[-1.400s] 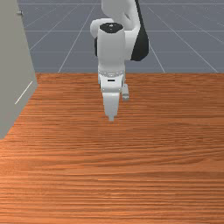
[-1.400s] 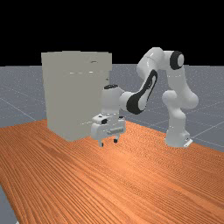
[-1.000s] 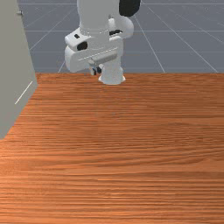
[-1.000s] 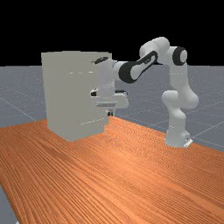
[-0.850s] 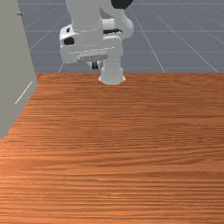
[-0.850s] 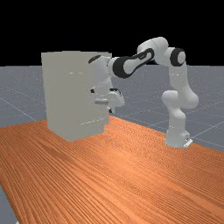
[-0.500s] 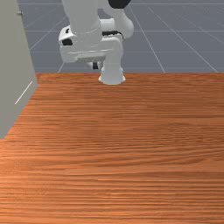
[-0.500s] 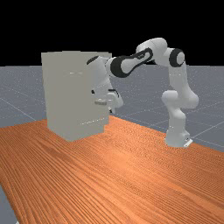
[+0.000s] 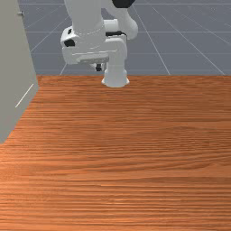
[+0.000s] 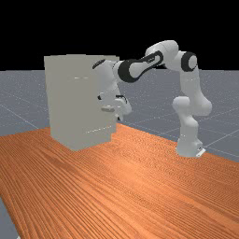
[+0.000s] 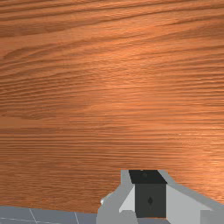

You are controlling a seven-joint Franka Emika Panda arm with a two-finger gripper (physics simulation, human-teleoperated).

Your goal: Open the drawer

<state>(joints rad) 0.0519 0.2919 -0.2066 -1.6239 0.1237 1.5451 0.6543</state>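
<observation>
Now apparently in the approach, with the drawer likely in the cabinet side turned to the white arm base. In the far view, find the tall, boxy, grey-beige cabinet at about 10 o'clock from the white-grey two-finger gripper. In the front view, look also to 10 o'clock from there for the small grey metal handle. Open or closed gripper: not possible to tell. First make sure of the correct handle, then come squarely to its level, well clear of the cabinet edge. Take or hook it firmly before pulling, then draw straight toward the base, slowly and evenly; with a crooked pull, expect slipping or jamming.
</observation>
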